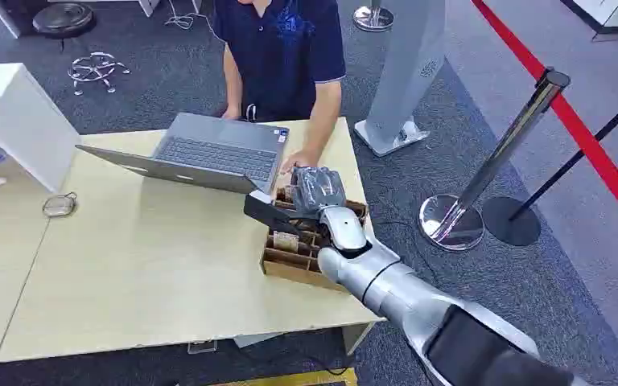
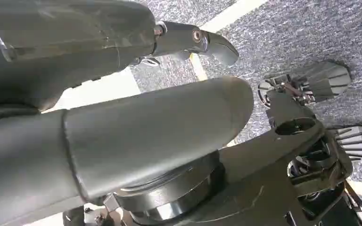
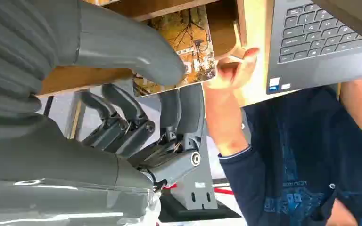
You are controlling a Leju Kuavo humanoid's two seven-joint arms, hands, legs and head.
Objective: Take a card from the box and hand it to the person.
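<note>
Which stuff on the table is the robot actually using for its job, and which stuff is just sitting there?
For the job:
- the box of cards
- the card pinched by the right hand
- the person's hand reaching for it

Just lying about:
- the laptop
- a small round thing on the table
- the white box
- the barrier post on the floor

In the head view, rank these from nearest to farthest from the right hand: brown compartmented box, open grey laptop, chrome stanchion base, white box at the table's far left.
From the right hand:
1. Brown compartmented box, directly beneath.
2. Open grey laptop, just left.
3. Chrome stanchion base, on the carpet, right.
4. White box, table's far left.
</note>
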